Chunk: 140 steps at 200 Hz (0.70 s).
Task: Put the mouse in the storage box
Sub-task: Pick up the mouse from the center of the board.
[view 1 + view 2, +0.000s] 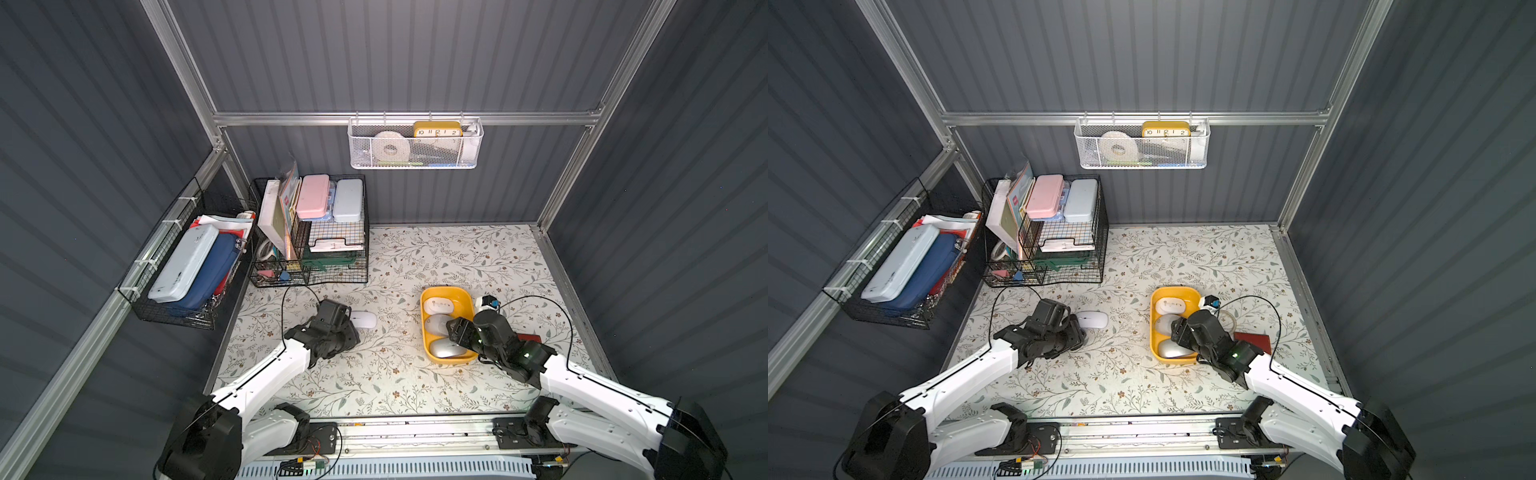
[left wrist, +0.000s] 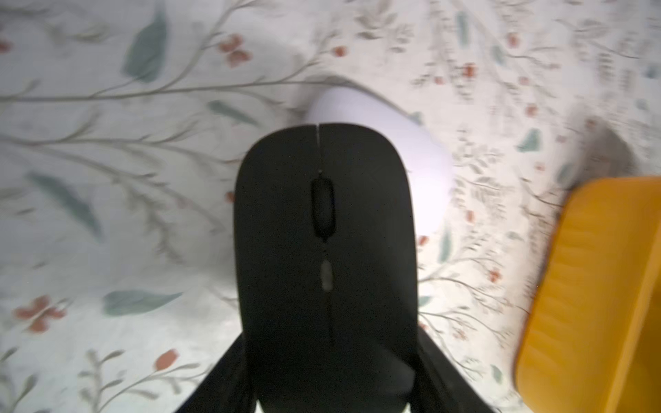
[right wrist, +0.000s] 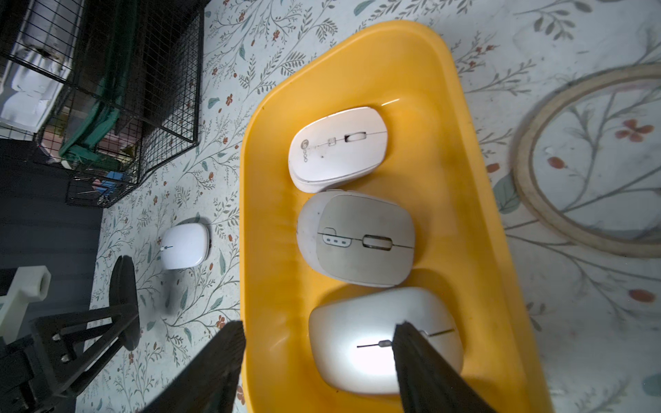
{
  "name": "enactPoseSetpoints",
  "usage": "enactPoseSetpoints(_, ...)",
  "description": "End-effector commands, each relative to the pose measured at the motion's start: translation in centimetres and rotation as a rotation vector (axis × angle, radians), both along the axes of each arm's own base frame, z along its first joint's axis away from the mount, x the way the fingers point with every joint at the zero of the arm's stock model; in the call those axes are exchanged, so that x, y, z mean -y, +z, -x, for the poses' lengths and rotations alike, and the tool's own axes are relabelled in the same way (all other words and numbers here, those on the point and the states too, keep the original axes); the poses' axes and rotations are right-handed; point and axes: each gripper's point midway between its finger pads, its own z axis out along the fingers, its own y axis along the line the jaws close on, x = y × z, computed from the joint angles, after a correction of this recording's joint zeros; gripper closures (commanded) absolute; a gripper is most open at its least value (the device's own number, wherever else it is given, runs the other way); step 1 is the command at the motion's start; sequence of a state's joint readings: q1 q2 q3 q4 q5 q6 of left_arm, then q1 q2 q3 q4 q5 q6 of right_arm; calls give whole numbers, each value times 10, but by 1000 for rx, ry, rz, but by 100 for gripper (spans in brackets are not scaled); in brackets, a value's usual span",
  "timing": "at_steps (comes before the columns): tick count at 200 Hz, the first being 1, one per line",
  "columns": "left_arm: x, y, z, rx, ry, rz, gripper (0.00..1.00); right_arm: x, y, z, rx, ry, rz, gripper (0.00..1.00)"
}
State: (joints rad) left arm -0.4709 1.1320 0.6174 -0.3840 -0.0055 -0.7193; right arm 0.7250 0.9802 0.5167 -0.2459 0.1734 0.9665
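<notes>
A black mouse (image 2: 322,232) fills the left wrist view, and my left gripper (image 2: 327,357) is shut on its sides just above the floral table. In both top views the left gripper (image 1: 351,328) hides that mouse. A white mouse (image 1: 363,320) lies on the table right beyond it. The mustard-yellow storage box (image 1: 424,328) stands to the right and holds three mice: white (image 3: 338,148), grey (image 3: 357,237) and silver (image 3: 379,339). My right gripper (image 3: 320,327) hangs open over the box's near end. One finger is above the silver mouse and the other is over the box too.
A black wire rack (image 1: 309,232) with cases and papers stands at the back left. Another black rack (image 1: 183,270) hangs on the left wall, and a white mesh basket (image 1: 415,143) on the back wall. A tape ring (image 3: 586,161) and a dark red item (image 1: 530,337) lie right of the box.
</notes>
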Motion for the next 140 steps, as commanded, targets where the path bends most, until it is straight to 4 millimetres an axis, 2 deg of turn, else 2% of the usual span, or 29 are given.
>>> enactPoseSetpoints(1, 44, 56, -14, 231, -321, 92, 65, -22, 35, -7, 50, 73, -69, 29)
enactPoseSetpoints(31, 81, 89, -8, 350, -554, 92, 67, -60, 67, -5, 64, 230, -179, 29)
enactPoseSetpoints(54, 113, 101, 5, 429, -748, 27, 69, -90, 92, 2, 47, 363, -275, 29)
enactPoseSetpoints(67, 122, 106, 7, 458, -807, 26, 72, -105, 103, 8, 31, 436, -333, 30)
enactPoseSetpoints(82, 130, 111, 12, 499, -866, 50, 74, -114, 114, 10, 37, 476, -370, 30)
enactPoseSetpoints(103, 135, 117, 16, 553, -912, 64, 76, -117, 123, 11, 52, 495, -384, 30)
enactPoseSetpoints(140, 139, 122, 29, 606, -982, 91, 77, -120, 123, 14, 40, 516, -396, 30)
